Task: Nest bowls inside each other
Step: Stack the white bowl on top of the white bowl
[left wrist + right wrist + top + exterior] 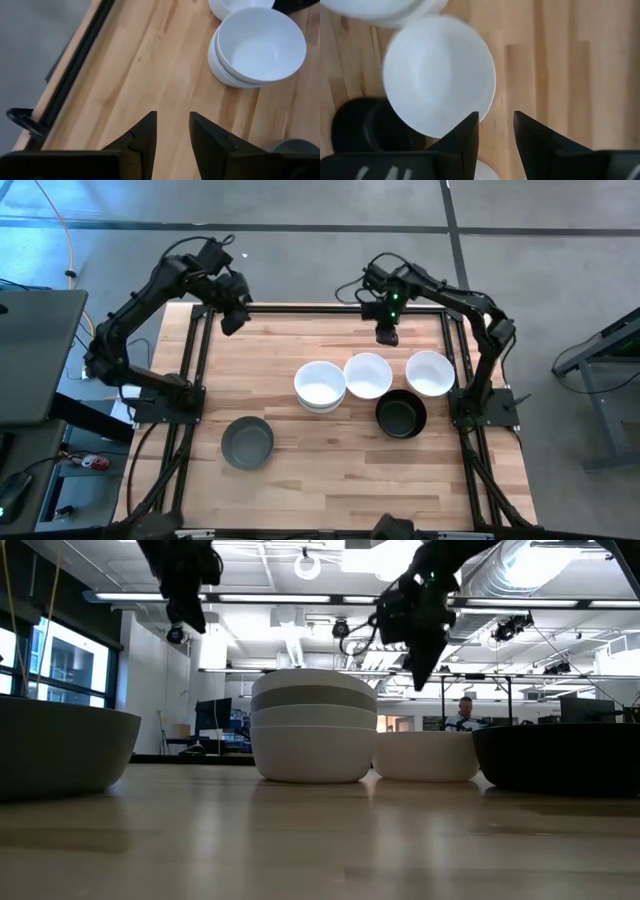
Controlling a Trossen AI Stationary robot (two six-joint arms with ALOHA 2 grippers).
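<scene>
- Worktop (300,380): a pale, planked wooden worktop framed by dark rails, carrying all the bowls that are in view.
- Stack of nested bowls (320,386): glossy white round bowls near the centre of the worktop. The low view shows a grey band between white layers, but this is only shading; the exact count cannot be told.
- Single glossy white bowl (368,375): just beside the stack, on the right arm's side, rims close or touching.
- Second single glossy white bowl (430,373): near the right edge of the worktop.
- Black round bowl (401,415): just beside both single white bowls, toward the front of the worktop.
- Matte grey round bowl (247,442): alone, well apart from the others, at front left.
- Left gripper (233,320): raised over the rear left edge, fingers narrowly parted, holding nothing.
- Right gripper (386,333): raised over the rear of the worktop, beyond the middle white bowl, fingers narrowly parted and empty.
- Handling, as a judgement: the bowls look rigid, light and probably ceramic-like, hence breakable; the glossy glaze is likely slippery. The sensible hold is across the rim wall, one finger inside and one outside, lowering each bowl level into the stack.
</scene>
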